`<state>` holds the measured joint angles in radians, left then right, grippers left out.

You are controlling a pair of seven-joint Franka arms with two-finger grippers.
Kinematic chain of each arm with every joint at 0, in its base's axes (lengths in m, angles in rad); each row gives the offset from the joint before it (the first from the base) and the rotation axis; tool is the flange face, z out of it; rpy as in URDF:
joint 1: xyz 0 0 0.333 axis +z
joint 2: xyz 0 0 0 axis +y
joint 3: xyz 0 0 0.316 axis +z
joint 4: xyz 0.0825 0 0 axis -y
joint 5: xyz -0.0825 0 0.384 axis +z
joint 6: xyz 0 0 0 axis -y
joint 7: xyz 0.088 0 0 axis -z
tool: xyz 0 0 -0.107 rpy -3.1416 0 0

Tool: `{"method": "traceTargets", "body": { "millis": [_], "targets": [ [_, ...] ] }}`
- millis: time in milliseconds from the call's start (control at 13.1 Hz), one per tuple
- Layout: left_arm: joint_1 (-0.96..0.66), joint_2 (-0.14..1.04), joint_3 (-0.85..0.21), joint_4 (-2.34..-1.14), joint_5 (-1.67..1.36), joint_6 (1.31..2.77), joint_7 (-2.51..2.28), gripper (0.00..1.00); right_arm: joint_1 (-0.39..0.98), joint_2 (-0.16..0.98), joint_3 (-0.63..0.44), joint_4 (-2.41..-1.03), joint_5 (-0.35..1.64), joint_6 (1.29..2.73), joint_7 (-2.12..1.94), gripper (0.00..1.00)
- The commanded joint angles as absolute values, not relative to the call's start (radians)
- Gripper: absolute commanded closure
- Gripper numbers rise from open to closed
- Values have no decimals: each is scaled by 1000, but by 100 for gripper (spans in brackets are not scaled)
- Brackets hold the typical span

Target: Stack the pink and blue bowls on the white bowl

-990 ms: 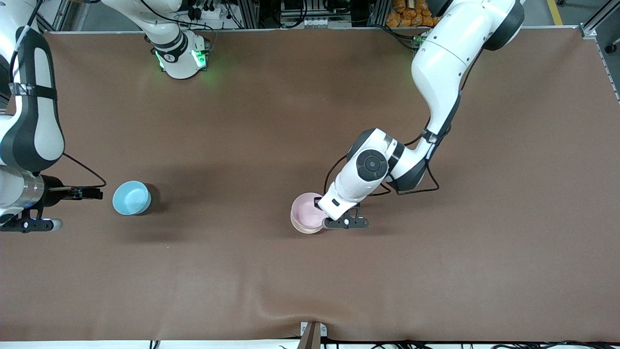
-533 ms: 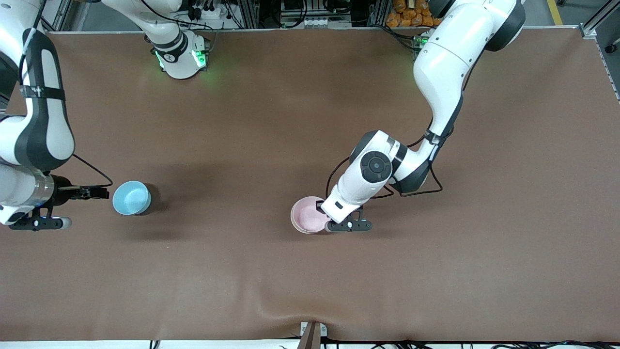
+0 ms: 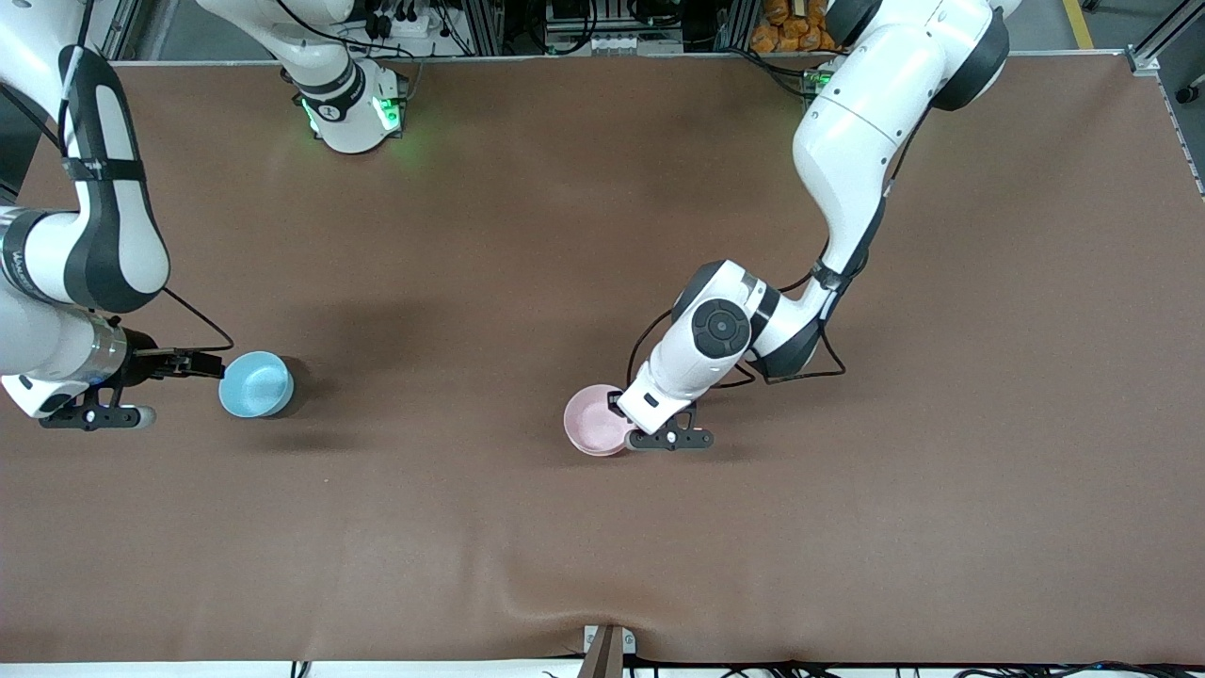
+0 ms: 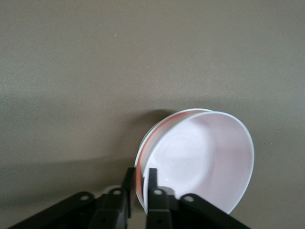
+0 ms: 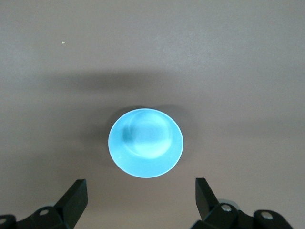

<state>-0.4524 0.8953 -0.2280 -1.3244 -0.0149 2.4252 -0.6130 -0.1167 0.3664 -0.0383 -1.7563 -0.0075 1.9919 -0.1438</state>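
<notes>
**Change of state.** The pink bowl [image 3: 595, 431] has come down over the last second. Earlier, a pale edge of the white bowl [image 4: 151, 132] showed beneath it in the front view. Now the pink bowl sits nested in the white one, and only a thin white rim shows around it in the left wrist view. The stack stands near the middle of the bench [image 3: 602, 188], somewhat toward the front-camera edge.

**Left hand.** The left hand [image 3: 631, 431] is still at the pink bowl's rim and straddles it. It has begun to let go.

**Right hand.** The right hand [image 3: 207, 362] has advanced along the bench and is now just beside the blue bowl [image 3: 255, 384], which stands untouched toward the right arm's end of the bench. Its fingers [image 5: 74, 198] stand wide apart and hold nothing.

**Meaning for the task.** The first stacking step appears complete, pending release. The blue bowl remains to be picked up and placed on the pink one.
</notes>
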Motion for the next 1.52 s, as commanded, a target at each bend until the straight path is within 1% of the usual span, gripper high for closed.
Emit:
{"method": "traceTargets", "body": {
  "millis": [0, 229, 381, 457, 686, 762, 914, 990, 1143, 1295, 1371, 1448],
  "targets": [
    [-463, 913, -222, -1295, -21, 2431, -627, 0, -146, 472, -34, -1695, -12, 1994, -158, 0],
    [-463, 893, -222, -1296, -14, 2430, -627, 0, -169, 531, -34, -1701, -12, 2009, -160, 0],
    [-451, 852, -221, -1302, -6, 2401, -626, 0, -184, 566, -34, -1703, -12, 2014, -161, 0],
    [-436, 830, -213, -1304, 6, 2343, -624, 0, -186, 580, -34, -1703, -12, 2016, -161, 0],
    [-379, 700, -198, -1304, 136, 2093, -612, 0, -201, 612, -32, -1704, -11, 2039, -181, 0],
    [-358, 663, -198, -1305, 155, 2032, -612, 0, -204, 623, -32, -1704, -9, 2040, -181, 0],
    [-307, 585, -199, -1307, 147, 1952, -611, 0, -201, 637, -32, -1703, 2, 2052, -179, 0],
    [-283, 551, -199, -1305, 140, 1909, -611, 0, -204, 650, -32, -1701, 2, 2060, -179, 4],
    [-204, 496, -213, -1304, 133, 1841, -582, 0, -212, 661, -32, -1701, 3, 2078, -181, 25],
    [-178, 418, -207, -1305, 129, 1824, -543, 0, -215, 666, -32, -1703, 3, 2079, -181, 48],
    [-167, 375, -209, -1305, 127, 1777, -532, 0, -221, 664, -31, -1703, 5, 2077, -181, 63],
    [-157, 335, -207, -1304, 124, 1720, -510, 0, -225, 666, -29, -1703, 6, 2072, -179, 83]
  ]
}}
